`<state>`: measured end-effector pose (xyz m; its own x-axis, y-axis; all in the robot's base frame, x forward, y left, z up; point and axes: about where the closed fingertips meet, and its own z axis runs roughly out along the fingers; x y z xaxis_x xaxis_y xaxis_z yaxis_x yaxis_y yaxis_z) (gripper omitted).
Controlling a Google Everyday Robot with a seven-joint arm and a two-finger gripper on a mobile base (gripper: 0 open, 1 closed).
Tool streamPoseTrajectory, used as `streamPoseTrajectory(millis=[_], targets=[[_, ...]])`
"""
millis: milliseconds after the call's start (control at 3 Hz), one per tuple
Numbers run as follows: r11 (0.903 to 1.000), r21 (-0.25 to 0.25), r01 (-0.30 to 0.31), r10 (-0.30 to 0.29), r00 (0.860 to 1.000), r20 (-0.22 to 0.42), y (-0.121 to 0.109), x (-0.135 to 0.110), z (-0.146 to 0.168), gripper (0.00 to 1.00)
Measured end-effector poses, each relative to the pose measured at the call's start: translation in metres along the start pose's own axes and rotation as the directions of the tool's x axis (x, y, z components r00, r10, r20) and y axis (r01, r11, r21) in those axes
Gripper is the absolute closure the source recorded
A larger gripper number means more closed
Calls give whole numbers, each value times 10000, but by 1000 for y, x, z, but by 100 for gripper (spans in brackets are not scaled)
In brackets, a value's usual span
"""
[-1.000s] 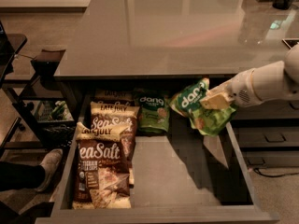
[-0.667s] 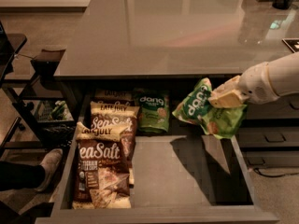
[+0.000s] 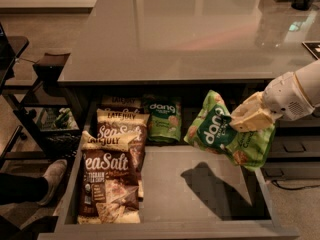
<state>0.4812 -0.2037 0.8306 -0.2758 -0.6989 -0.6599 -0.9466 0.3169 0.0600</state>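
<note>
**A:** Where is the gripper?

**B:** The gripper (image 3: 248, 118) hangs over the right half of the drawer (image 3: 200, 194), just under the front edge of the counter (image 3: 190, 34). Its fingers are clamped on the green bag (image 3: 216, 130).

**A:** Where on the bag do they grip?

**B:** On its right part. About half of the bag sticks out to the left of the fingers and tilts, and the rest droops below them. The bag is clear of the drawer floor and casts a shadow (image 3: 215, 184) on it.

**A:** What's in the drawer?

**B:** Brown bags (image 3: 107, 184) are stacked along the left side from front to back. A twin bag (image 3: 163, 119) leans at the back, near the middle. The grey floor is bare from the middle to the right wall.

**A:** And around the drawer?

**B:** The glossy grey counter overhangs its back. Left of it stands a dark rack (image 3: 45, 114), with a shoe (image 3: 52, 176) on the floor nearby. To the right are shut drawer fronts (image 3: 295, 146).

**A:** How close are the edges?

**B:** The drooping corner of the bag hangs near the right wall, and the counter lip is just above the gripper. There is open room under the bag and towards the front rim.
</note>
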Motion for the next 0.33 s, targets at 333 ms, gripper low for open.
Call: streamPoseTrajectory(millis=[333], targets=[[10000, 0, 0, 0, 10000, 0, 0, 0, 0, 100]])
